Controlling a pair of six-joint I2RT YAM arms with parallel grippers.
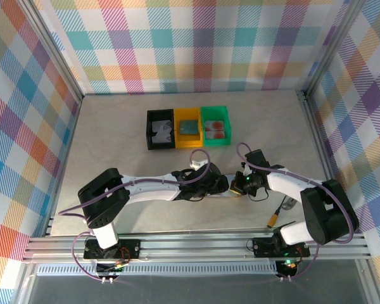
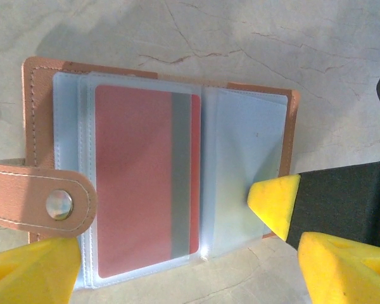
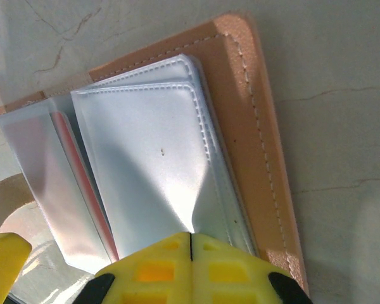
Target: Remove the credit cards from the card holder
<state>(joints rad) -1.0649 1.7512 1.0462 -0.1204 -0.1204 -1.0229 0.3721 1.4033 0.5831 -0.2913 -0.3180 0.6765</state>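
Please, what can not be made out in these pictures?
- Top view: the card holder lies under both wrists, almost fully hidden.
- Left wrist view: whether more cards sit behind the red card is hidden by it and the cloudy sleeves.
- Right wrist view: the shut right jaws cover the holder's lower edge.
- Top view: the cards in the bins are too small to read.

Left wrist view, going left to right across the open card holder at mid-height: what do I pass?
In order: snap strap → red card in its clear sleeve → clear pocket → right gripper, tip on that pocket.
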